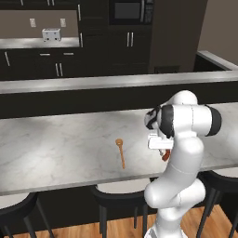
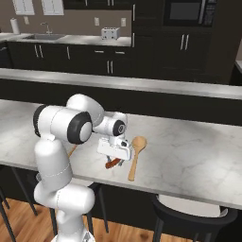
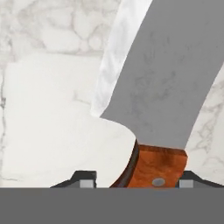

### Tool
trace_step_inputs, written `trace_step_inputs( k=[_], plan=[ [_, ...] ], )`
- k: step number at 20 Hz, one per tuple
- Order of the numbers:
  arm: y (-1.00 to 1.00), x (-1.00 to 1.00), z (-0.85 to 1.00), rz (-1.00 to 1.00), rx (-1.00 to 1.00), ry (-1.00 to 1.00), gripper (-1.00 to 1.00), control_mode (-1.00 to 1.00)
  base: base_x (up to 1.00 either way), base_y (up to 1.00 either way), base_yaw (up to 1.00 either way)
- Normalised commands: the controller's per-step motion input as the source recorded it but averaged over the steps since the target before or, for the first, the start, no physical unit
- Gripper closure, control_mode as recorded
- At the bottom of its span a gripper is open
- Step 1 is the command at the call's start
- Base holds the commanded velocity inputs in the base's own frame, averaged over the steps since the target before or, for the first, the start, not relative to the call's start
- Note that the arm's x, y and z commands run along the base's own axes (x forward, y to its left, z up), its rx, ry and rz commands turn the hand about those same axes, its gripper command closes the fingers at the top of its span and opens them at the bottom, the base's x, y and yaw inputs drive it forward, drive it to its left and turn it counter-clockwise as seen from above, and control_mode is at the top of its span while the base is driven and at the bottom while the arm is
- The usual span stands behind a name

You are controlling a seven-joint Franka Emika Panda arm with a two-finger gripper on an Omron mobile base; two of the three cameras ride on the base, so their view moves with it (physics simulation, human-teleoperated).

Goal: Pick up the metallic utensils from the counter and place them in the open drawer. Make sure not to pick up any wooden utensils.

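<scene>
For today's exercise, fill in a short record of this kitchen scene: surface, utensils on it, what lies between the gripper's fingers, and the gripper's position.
surface: counter, pale marbled slab
wooden utensils: small spoon on the arm's left; large spoon on its right
between fingers: knife, broad grey blade, red-brown handle with a rivet, lying on the counter
gripper: low over the counter, one fingertip on each side of the handle
grip: cannot tell whether the fingers touch the handle
</scene>
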Motion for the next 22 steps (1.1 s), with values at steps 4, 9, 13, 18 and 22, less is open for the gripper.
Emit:
trace_step_inputs(
  k=[4,9,13,18,22],
  plan=[
    [0.72,-0.02,-0.52,0.0,0.0,0.0,1.0,-1.0,0.0,0.0,0.0],
    [0.49,-0.17,-0.17,0.0,-0.01,-0.01,1.0,-1.0,0.0,0.0,0.0],
    [0.11,-0.35,0.06,-0.01,-0.01,-0.04,1.0,-1.0,0.0,0.0,0.0],
    [-0.07,-0.23,0.53,0.01,0.01,-0.1,1.0,-1.0,0.0,0.0,0.0],
    [-0.09,-0.24,0.75,0.05,0.0,-0.18,1.0,-1.0,0.0,0.0,0.0]
  ],
)
